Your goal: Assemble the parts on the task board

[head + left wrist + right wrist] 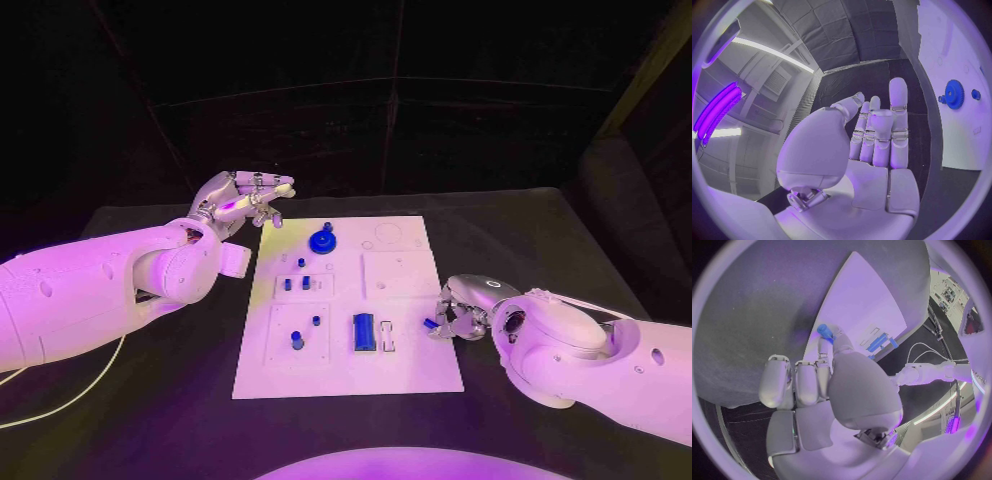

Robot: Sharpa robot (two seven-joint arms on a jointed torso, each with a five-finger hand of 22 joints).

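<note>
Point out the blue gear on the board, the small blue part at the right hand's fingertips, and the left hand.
Blue toothed gear (322,240), head view: its disc face.
Small blue part (825,330), right wrist view: its top end.
Silver left hand (870,150), left wrist view: base of the fingers.

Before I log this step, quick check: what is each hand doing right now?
Left hand: open, holding nothing, raised beyond the white board's far left corner.
Right hand: pinching a small blue part at the board's right edge.
</note>
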